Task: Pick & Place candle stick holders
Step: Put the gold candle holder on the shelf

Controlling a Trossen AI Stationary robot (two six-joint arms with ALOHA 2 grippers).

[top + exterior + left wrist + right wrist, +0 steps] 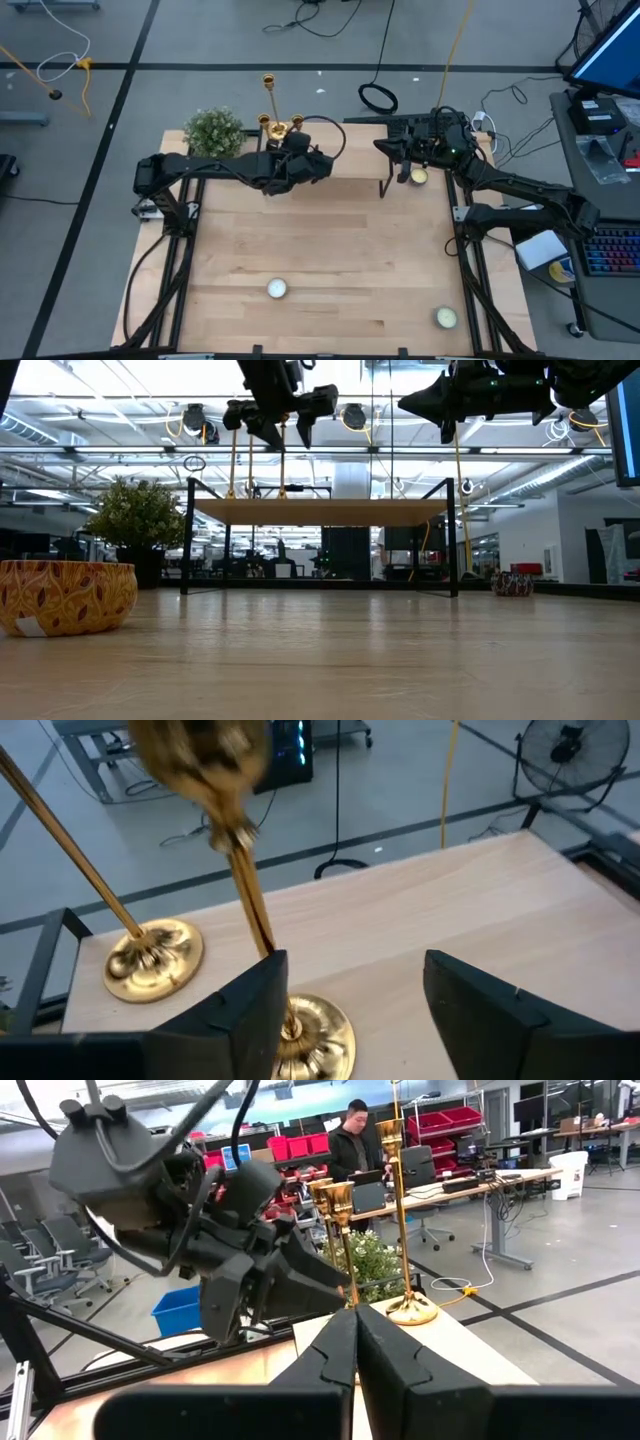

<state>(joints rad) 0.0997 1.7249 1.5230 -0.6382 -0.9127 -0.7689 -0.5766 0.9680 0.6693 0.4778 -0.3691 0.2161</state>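
Three gold candle stick holders stand on their round bases at the table's far edge, left of the middle; the tallest (pixel 268 95) is farthest back. My left gripper (pixel 350 1005) is open just short of the nearest holder (pixel 245 890). The holder's base (pixel 315 1035) shows between the fingers, and its stem runs close by one finger (pixel 255 995). A second holder's base (pixel 155 955) stands beside it. My right gripper (pixel 355 1360) is shut, holds nothing, and hovers above the table's far right part (pixel 385 148). My left gripper comes at the nearest holder slanting down from the table's near side. One finger stands right by the lower stem (pixel 262 942), the other well apart from it. Whether that finger touches the stem I cannot tell. The holder stands upright on its base.
A bushy green plant (pixel 214 130) stands at the far left corner. Short round candles lie near the right arm (pixel 418 176), at the near middle (pixel 276 289) and at the near right (pixel 445 318). A person (pixel 352 1140) stands in the room beyond.
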